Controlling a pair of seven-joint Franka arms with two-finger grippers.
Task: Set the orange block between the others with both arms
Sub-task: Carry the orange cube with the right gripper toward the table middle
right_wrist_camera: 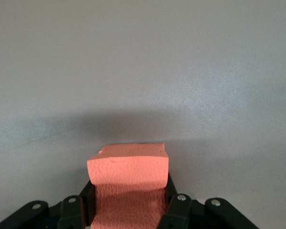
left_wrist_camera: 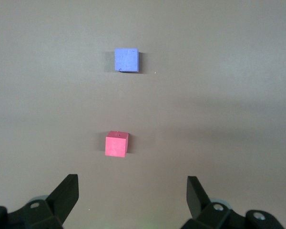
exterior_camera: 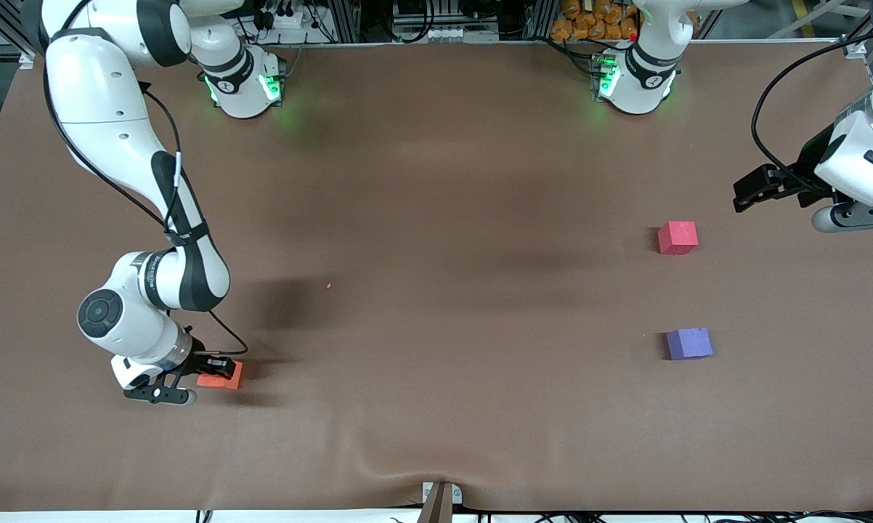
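Observation:
The orange block (exterior_camera: 220, 376) lies on the brown table near the right arm's end, close to the front camera. My right gripper (exterior_camera: 210, 367) is down at the table and shut on the orange block (right_wrist_camera: 128, 183), whose foam is squeezed between the two fingers. The pinkish-red cube (exterior_camera: 677, 237) and the purple cube (exterior_camera: 689, 343) sit toward the left arm's end, the purple one nearer the front camera. My left gripper (exterior_camera: 752, 187) hovers open above the table beside the pinkish-red cube (left_wrist_camera: 117, 143), with the purple cube (left_wrist_camera: 127, 60) also in its wrist view.
A brown mat (exterior_camera: 436, 290) covers the whole table, with a ripple at its front edge (exterior_camera: 407, 465). The two arm bases (exterior_camera: 244, 83) (exterior_camera: 634, 80) stand along the back edge. A tiny orange speck (exterior_camera: 329, 285) lies mid-table.

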